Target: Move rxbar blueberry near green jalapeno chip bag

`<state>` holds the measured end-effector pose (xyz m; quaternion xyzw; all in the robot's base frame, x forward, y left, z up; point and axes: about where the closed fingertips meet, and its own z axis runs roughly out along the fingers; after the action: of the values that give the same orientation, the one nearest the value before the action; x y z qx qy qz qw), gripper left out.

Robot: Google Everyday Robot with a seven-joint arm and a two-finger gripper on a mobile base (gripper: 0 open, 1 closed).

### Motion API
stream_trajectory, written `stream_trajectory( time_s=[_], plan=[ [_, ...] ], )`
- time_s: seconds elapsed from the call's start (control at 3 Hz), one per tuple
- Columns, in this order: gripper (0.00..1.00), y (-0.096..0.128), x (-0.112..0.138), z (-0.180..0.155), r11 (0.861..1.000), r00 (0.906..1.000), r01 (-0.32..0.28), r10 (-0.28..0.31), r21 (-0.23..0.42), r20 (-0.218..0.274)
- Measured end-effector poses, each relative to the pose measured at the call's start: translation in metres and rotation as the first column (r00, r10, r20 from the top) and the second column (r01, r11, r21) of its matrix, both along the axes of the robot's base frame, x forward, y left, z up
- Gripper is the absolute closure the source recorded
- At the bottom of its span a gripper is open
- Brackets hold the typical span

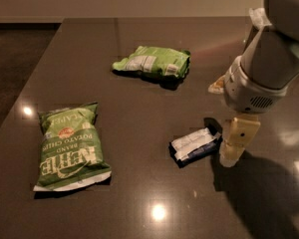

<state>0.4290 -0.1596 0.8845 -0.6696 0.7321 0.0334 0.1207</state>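
Just beside the rxbar blueberry [195, 144] hangs the tool [230, 154], its jaws fully open.

The cream gripper [229, 158] sits just right of the blue-black, white-panelled rxbar blueberry [195, 146]. The green jalapeno chip bag [70, 151] is mid-green with white lettering.

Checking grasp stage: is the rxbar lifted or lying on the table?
Lying: rxbar flat on the table, no gap beneath; gripper hangs beside it.
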Motion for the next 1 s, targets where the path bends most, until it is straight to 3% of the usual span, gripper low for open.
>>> stream_trajectory(
  time_s=[1.0],
  plan=[
    [0.0,0.031,-0.002,-0.045,0.999,0.9984,-0.05,0.05,-0.013,-0.026]
  ],
)
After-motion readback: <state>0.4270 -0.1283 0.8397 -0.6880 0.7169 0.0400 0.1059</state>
